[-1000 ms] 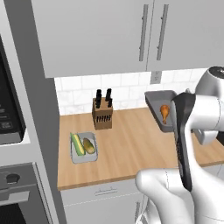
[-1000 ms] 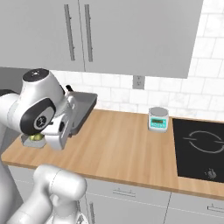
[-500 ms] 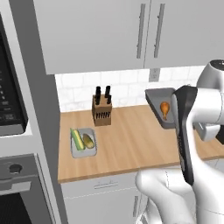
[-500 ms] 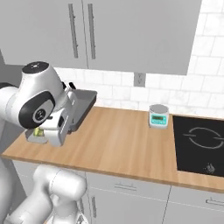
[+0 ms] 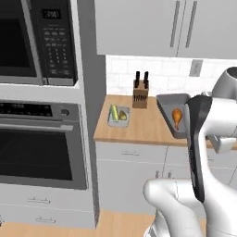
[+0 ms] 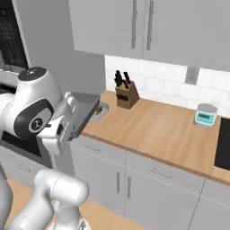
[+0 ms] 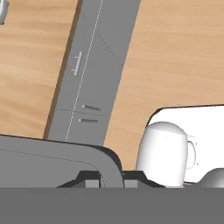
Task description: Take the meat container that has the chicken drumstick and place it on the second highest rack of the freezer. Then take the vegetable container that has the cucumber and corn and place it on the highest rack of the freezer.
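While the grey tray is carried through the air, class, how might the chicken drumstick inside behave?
The chicken drumstick lies loose in the grey tray, far smaller than it, so it could probably slide if tilted. Its rounded, bulbous end suggests it may roll. The tray's raised rim would likely keep it in.

The counter was warm wood-grain brown. On it, left of the black-handled brown knife block, a pale grey tray held a green cucumber and yellow-green corn. Right of the block, a dark grey tray carried an orange-brown drumstick.
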